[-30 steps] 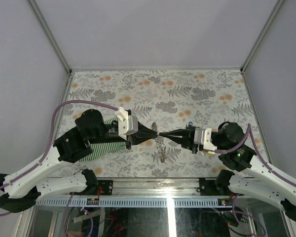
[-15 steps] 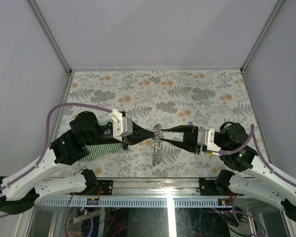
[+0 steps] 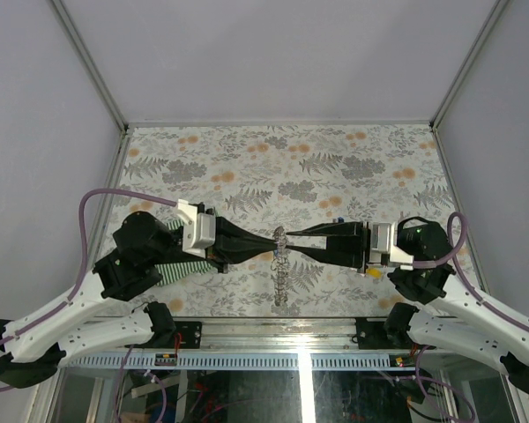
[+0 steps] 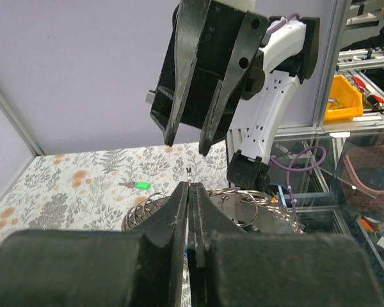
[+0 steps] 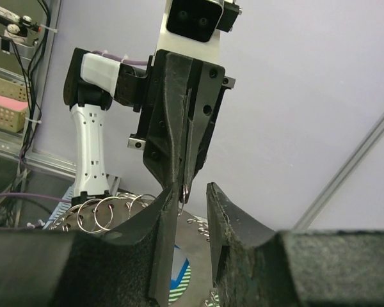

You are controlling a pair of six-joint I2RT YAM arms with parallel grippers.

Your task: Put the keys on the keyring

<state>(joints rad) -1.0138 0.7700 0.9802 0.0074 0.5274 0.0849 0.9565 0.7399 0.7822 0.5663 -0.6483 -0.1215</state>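
the two arms reach in from the sides of the table and meet in the middle, nearer the near edge than the far one. the left gripper comes from the left and the right gripper from the right, tip to tip. the left gripper's tip points at the gap between the right gripper's two fingers. the keyring sits right where the tips meet and runs from there toward the near edge. a cloth lies on the left side of the table, partly under the left arm. a key lies on the table past the keyring, well apart from it.
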